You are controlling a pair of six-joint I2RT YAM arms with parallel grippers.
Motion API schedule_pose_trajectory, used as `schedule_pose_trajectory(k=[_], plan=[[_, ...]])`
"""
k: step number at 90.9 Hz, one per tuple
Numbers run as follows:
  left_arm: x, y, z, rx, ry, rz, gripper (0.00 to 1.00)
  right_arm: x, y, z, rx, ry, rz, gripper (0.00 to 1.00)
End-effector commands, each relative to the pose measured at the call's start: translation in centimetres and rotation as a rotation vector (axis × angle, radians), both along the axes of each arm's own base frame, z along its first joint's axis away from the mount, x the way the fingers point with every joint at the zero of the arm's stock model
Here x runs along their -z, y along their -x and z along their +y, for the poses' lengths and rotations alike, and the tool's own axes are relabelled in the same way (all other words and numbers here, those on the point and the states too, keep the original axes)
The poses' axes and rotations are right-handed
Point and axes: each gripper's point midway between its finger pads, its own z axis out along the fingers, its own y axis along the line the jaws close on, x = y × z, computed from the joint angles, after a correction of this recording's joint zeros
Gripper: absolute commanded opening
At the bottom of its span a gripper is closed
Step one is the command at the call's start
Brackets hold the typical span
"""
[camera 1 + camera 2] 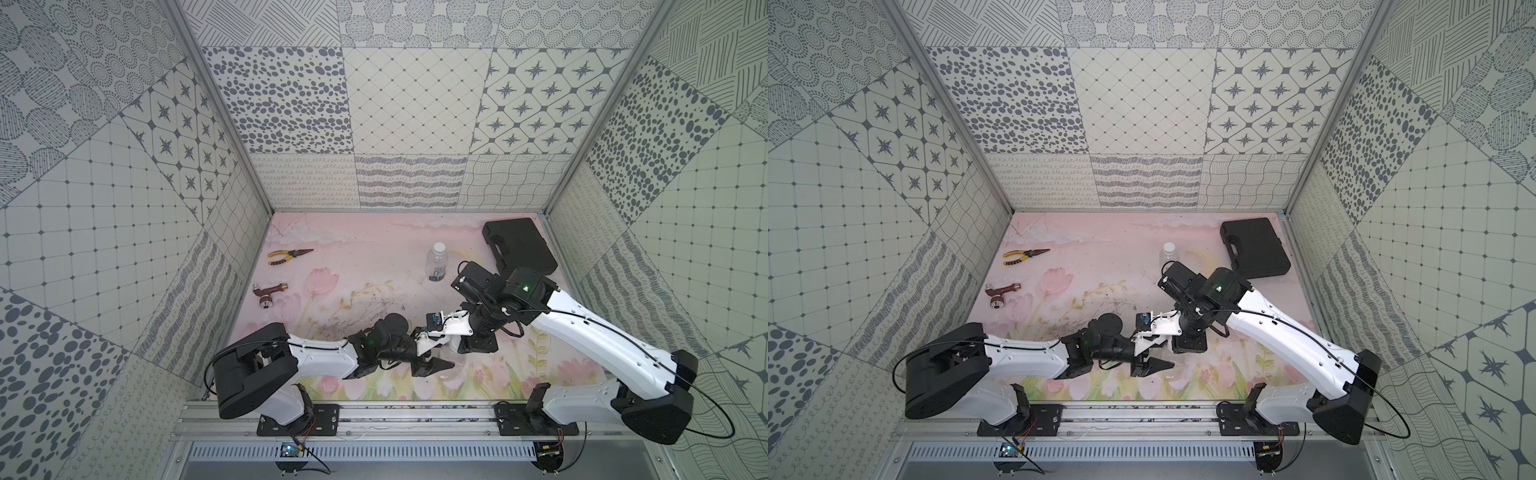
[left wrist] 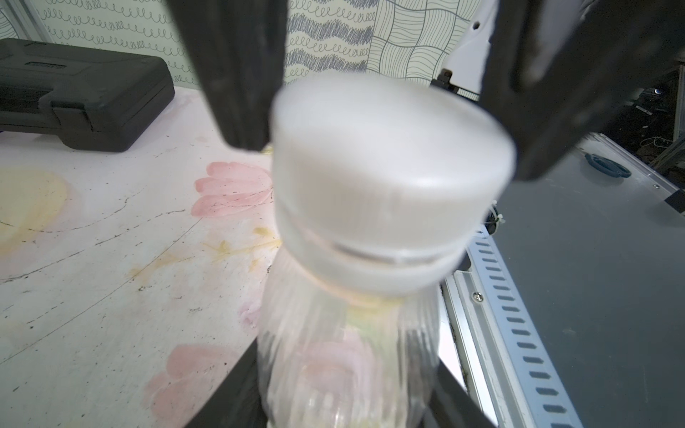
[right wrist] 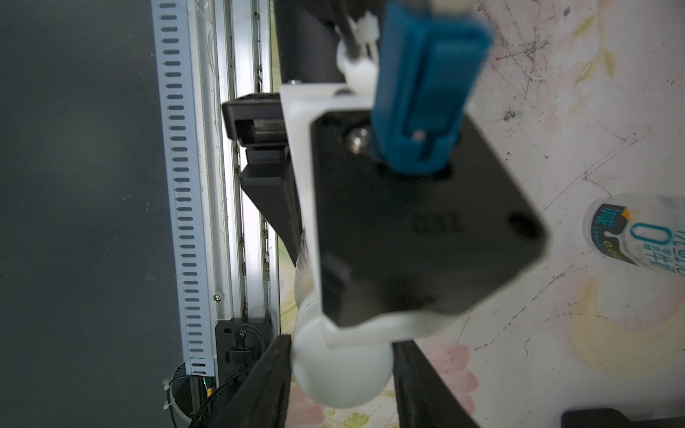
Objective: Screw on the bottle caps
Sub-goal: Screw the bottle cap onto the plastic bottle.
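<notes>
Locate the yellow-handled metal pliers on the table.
In both top views the yellow-handled metal pliers lie on the floral table's far left side, just beyond the brown tap-like fitting.

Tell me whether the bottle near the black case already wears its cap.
Yes, in a top view a white cap tops the bottle near the black case.

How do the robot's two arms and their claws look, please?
Both the left arm and the right arm have white shells and black joints. A thin black cable loops along each. A green light glows on the right arm's joint. The left claw and the right claw have black, tapering fingers.
</notes>
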Motion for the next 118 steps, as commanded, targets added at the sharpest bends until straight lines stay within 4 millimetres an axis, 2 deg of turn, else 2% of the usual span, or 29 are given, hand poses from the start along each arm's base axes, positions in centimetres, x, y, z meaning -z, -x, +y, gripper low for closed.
schedule_pose_trajectory(k=[1,15,34,44,52,58,69,82,89,96,105,118], plan=[[-0.5,-1.2,-0.2,-0.07,0.016,-0.039,0.45,0.7,0.2,0.0,0.028,0.014,0.032,0.42],[-1.0,-2.3,0.0,-0.135,0.031,-0.069,0.44,1.0,-0.6,0.2,0.103,0.01,0.017,0.32],[-1.7,-4.5,1.1,-0.278,0.038,-0.118,0.43,1.2,-1.3,0.6,0.221,-0.006,0.022,0.29],[-2.2,-5.8,1.9,-0.37,0.047,-0.146,0.43,1.2,-2.1,1.2,0.32,-0.034,0.017,0.23],[-2.5,-6.8,2.6,-0.439,0.049,-0.17,0.42,1.2,-3.0,1.6,0.412,-0.055,0.012,0.24],[-2.5,-7.5,3.1,-0.481,0.038,-0.184,0.41,1.1,-2.6,2.2,0.434,-0.082,0.048,0.23],[-2.2,-8.0,3.5,-0.516,0.025,-0.192,0.4,1.3,-2.5,2.7,0.474,-0.097,0.071,0.2],[-2.2,-7.4,3.1,-0.475,0.033,-0.186,0.4,1.2,-3.1,2.4,0.507,-0.089,0.045,0.17],[-2.1,-6.6,2.8,-0.431,0.041,-0.18,0.41,0.6,-2.3,2.4,0.422,-0.093,0.028,0.22],[-2.4,-5.7,2.4,-0.375,0.058,-0.17,0.42,0.3,-1.0,2.1,0.289,-0.085,-0.021,0.35],[-2.6,-4.2,1.8,-0.287,0.056,-0.148,0.42,-0.6,-1.1,1.1,0.237,-0.091,-0.088,0.49],[-2.2,-2.6,0.9,-0.197,0.027,-0.135,0.41,-1.9,-1.7,-0.1,0.202,-0.085,-0.18,0.62]])
